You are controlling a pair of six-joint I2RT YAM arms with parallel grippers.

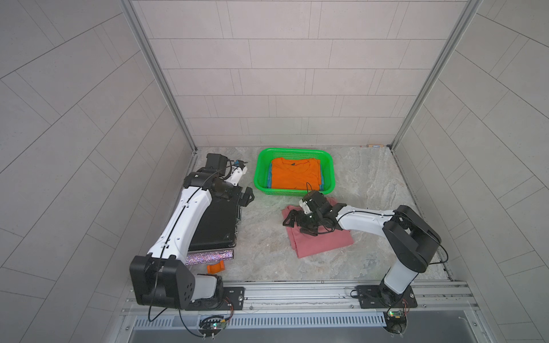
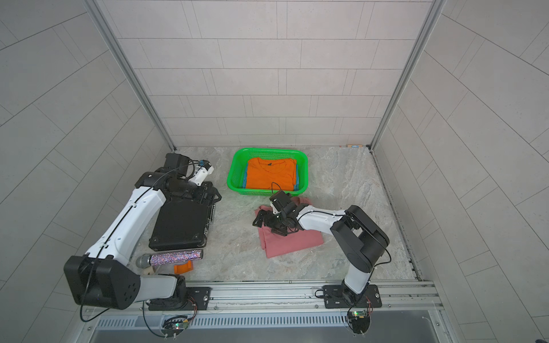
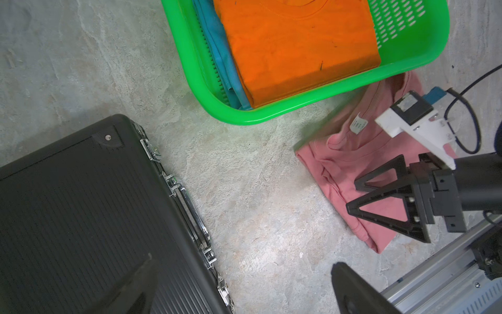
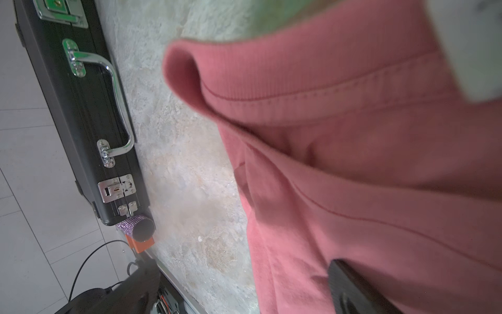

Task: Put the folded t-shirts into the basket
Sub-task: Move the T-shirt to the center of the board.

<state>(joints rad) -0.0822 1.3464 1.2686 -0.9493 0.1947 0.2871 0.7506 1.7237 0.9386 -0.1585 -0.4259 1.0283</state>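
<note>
Basket (image 1: pixel 259 178), green, sits at the upper middle of the desk (image 1: pixel 261 255) in both top views. The orange t-shirt (image 1: pixel 295 176) lies folded inside it on top of the blue t-shirt (image 3: pixel 217 46), whose edge shows along one side. Just below the basket, the pink t-shirt (image 1: pixel 323 242) lies flat on the desk with its collar end near the basket's rim. The right gripper (image 3: pixel 353 197) hangs low over that shirt with its jaws spread wide. At the left of the frame, the left gripper (image 1: pixel 245 197), also spread wide, hovers over the upper corner of a black case (image 1: pixel 214 228).
</note>
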